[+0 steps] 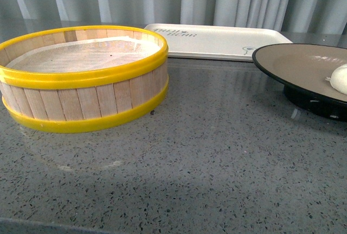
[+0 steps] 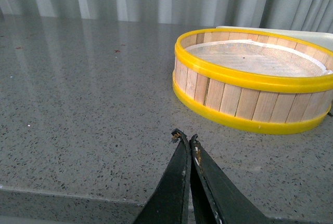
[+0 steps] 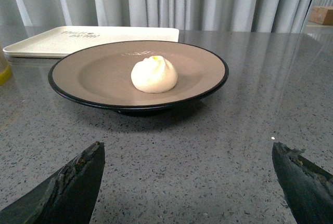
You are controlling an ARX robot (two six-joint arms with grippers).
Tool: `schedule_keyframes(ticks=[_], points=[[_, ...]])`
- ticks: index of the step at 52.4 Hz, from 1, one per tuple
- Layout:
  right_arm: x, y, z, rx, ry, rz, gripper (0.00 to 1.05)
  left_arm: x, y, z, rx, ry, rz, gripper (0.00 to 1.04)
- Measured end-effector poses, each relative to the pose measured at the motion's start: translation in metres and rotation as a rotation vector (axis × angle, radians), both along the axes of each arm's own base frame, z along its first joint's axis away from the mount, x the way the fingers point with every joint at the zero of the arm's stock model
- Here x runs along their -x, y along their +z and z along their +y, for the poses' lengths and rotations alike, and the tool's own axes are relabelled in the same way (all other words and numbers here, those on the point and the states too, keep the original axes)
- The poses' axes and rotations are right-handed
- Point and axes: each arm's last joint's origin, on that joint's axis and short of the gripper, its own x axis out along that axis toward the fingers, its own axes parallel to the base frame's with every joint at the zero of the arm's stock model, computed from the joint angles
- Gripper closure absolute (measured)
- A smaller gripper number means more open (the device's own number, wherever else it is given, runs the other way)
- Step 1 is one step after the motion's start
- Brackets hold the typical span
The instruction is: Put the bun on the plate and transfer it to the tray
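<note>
Front view: the bun [image 1: 340, 78] sits on the plate [image 1: 303, 65]; the tray [image 1: 217, 41] behind bears lettering too faint to read. Left wrist view: left gripper [image 2: 185, 136] clenched, empty. Right wrist view: right gripper [image 3: 187, 148] spread wide, facing the plate.

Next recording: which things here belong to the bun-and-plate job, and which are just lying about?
Job: bun, already on the plate; tray beyond it; right gripper, open, facing the plate.
Lying about: yellow-rimmed steamer basket, paper-lined.
</note>
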Motion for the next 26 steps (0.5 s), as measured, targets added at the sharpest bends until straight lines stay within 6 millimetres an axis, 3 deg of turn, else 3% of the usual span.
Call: schedule_keyframes(ticks=[13, 16, 26], points=[[0.0, 0.0, 0.0, 0.0, 0.0, 0.0, 0.08, 0.0003, -0.0002, 0.0, 0.001, 0.0, 0.001, 1.0], [0.0, 0.0, 0.0, 0.0, 0.0, 0.0, 0.08, 0.0003, -0.0002, 0.0, 0.001, 0.0, 0.001, 0.91], [0.0, 0.0, 0.0, 0.0, 0.0, 0.0, 0.08, 0.0003, -0.0002, 0.0, 0.001, 0.0, 0.001, 0.49]])
